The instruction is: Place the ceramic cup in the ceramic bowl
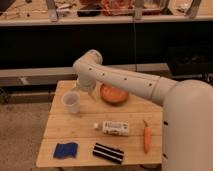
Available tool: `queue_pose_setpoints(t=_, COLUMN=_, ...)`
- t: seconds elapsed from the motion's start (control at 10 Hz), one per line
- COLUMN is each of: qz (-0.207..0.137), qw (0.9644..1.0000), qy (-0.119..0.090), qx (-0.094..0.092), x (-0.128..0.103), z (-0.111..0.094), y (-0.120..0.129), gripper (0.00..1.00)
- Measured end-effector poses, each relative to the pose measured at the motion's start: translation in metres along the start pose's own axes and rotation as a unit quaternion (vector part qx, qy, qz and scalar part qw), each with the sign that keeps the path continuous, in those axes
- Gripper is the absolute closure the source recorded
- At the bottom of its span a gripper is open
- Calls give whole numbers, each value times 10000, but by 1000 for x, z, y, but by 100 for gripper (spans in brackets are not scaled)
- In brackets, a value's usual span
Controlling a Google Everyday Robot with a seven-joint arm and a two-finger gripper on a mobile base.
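Hovering gripper (83, 90) (jaws apart) near cup (71, 102)

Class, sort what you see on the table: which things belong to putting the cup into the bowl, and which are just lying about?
Job: ceramic cup; ceramic bowl; gripper, hovering between them, nearer the cup.
Lying about: white bottle; carrot; blue sponge; black striped block.

White ceramic cup (71, 102) stands upright, left of the orange ceramic bowl (114, 94) — pincer (85, 89) hovers near the cup.
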Motion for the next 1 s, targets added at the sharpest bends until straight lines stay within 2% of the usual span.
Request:
queue_pose_setpoints(t=0.5, qz=-296, qw=9992, qy=-258, qx=-97, x=-1, z=22, y=-8, gripper=20)
queue_pose_setpoints(t=1.0, qz=-742, qw=9958, qy=-490, qx=-204, x=-7, z=44, y=-14, gripper=20)
